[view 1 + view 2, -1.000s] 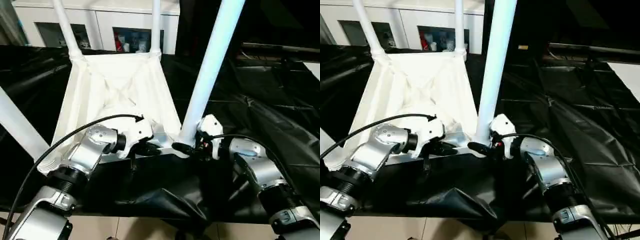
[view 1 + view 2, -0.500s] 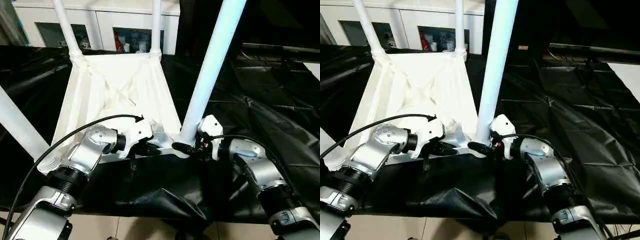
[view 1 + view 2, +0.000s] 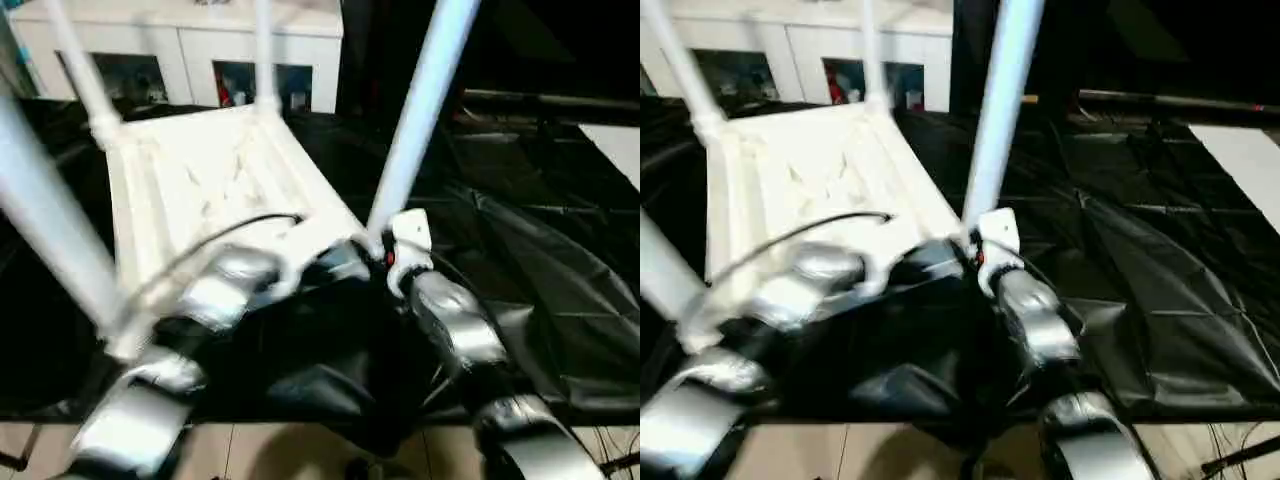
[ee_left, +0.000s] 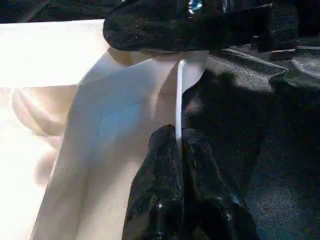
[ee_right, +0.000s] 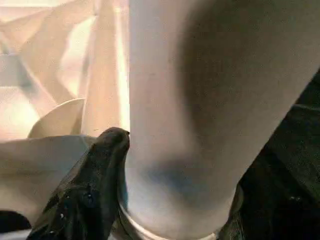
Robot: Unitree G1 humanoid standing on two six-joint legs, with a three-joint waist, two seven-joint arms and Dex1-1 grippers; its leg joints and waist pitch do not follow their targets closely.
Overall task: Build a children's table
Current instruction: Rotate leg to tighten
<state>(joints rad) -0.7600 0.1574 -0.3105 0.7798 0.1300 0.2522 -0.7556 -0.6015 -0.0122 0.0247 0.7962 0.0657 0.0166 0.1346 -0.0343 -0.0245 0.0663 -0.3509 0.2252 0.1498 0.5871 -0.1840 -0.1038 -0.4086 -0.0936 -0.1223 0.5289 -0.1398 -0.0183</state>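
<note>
Legs point(image 3: 425, 105) upright in corner sockets of upturned tabletop point(image 3: 190, 180).

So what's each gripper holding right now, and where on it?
Left gripper pinches the table top's thin rim; right gripper straddles the near right leg at its base.

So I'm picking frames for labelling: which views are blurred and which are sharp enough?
Left and right eye views: motion-smeared, worst on the forearms and the left hand; the table top and legs are soft too. Left wrist view: fairly crisp, with its fingers pinched on the top's thin rim. Right wrist view: the leg is close, softly shaded.
</note>
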